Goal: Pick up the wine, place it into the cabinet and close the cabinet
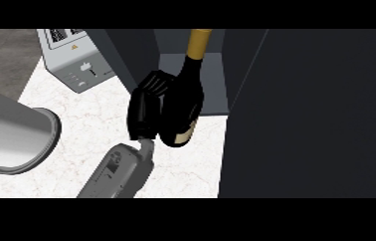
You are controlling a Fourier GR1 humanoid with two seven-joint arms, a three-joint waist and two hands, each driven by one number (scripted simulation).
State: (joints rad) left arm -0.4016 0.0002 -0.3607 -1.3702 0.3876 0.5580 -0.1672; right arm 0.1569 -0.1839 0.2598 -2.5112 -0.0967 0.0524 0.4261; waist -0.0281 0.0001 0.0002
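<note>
In the head view, the left robot hand [144, 108] is curled around the dark glass wine bottle with gold neck [183, 98], which points to 12 o'clock into the open dark grey cabinet [213, 80]. Below lies the white marble table [73, 130]. A grey metal appliance [77, 58] stands at 10 o'clock, and a round grey rim [26, 140] at 8 o'clock.

nothing really readable here, small grey boxy appliance [75, 56] has an orange triangle warning sign, other marks on it too tiny to read
</note>
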